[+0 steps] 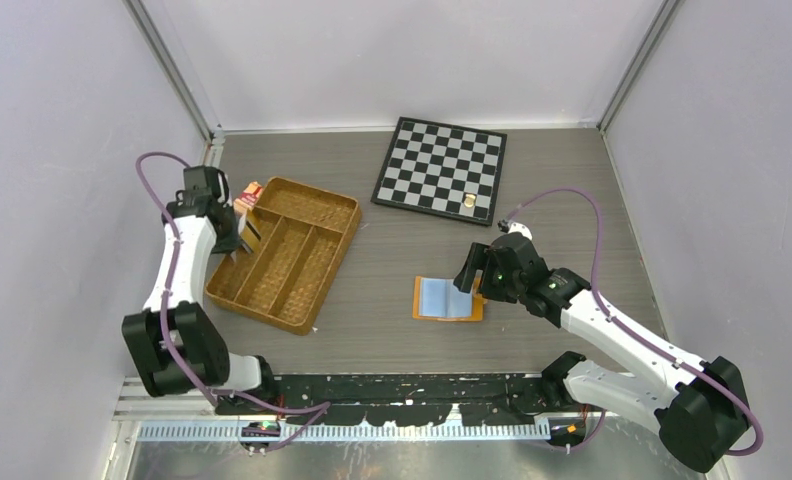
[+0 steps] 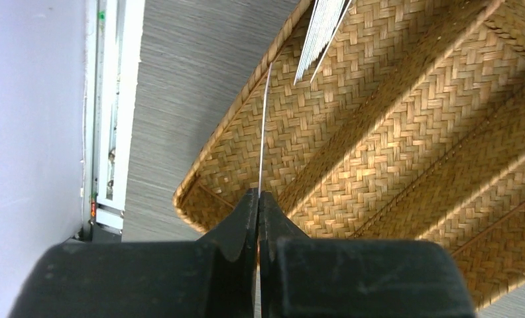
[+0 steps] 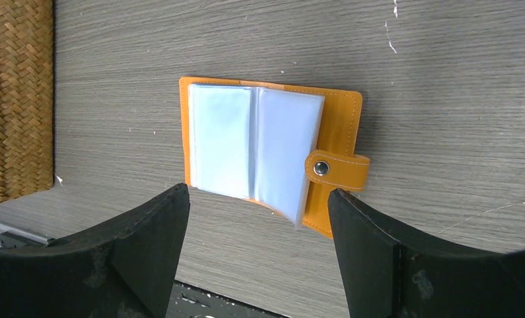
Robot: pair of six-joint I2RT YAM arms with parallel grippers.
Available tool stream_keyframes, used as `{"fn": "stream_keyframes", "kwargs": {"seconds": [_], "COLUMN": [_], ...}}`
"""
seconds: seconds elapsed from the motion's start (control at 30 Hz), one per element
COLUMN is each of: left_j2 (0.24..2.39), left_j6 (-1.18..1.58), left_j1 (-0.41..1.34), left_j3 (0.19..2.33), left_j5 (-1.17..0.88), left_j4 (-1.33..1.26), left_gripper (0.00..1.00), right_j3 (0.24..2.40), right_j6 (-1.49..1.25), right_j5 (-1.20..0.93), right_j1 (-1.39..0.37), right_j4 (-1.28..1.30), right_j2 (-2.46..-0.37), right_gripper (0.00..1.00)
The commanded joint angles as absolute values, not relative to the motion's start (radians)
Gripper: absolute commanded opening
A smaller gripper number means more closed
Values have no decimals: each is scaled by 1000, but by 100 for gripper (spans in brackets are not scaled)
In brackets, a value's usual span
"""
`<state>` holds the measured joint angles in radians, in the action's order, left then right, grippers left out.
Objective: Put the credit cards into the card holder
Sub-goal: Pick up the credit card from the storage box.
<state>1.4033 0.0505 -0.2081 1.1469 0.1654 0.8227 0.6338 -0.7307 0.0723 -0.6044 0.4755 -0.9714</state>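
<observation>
The left jaws clamp the card (image 2: 262, 132), probably light, stiff and slippery, at its edge above the tray (image 2: 392, 152); right jaws apart.

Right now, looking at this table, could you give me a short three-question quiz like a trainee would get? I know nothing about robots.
1. Fill in: the right gripper hovers above the card holder with its jaws ___.
2. Which gripper pinches a thin card, seen edge-on? A) left gripper B) right gripper C) neither
3. True or false: the woven tray stands on the chessboard.
Key: 1 open; 2 A; 3 false, the tray sits on the table, apart from the board.
</observation>
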Motion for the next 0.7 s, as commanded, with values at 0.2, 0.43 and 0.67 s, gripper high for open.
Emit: {"fn": "stream_keyframes", "kwargs": {"seconds": [0.2,0.43,0.67], "left_j2": [1229,1223,1190], "left_j6": [61,36,5], "left_j1": [-171,-41,103], "left_j3": [1205,1339,1466], "left_j5": [183,378,216], "left_j4": [892,986,1041], "left_gripper": [0,0,0], "right_j3": [707,736,746], "right_j6": [-689,-650,-550], "right_j5": [49,46,-21], "right_j1": [-600,-599,-599], "right_j4": [452,461,415], "right_j2": [-975,-929,-847], "right_gripper": [81,81,80]}}
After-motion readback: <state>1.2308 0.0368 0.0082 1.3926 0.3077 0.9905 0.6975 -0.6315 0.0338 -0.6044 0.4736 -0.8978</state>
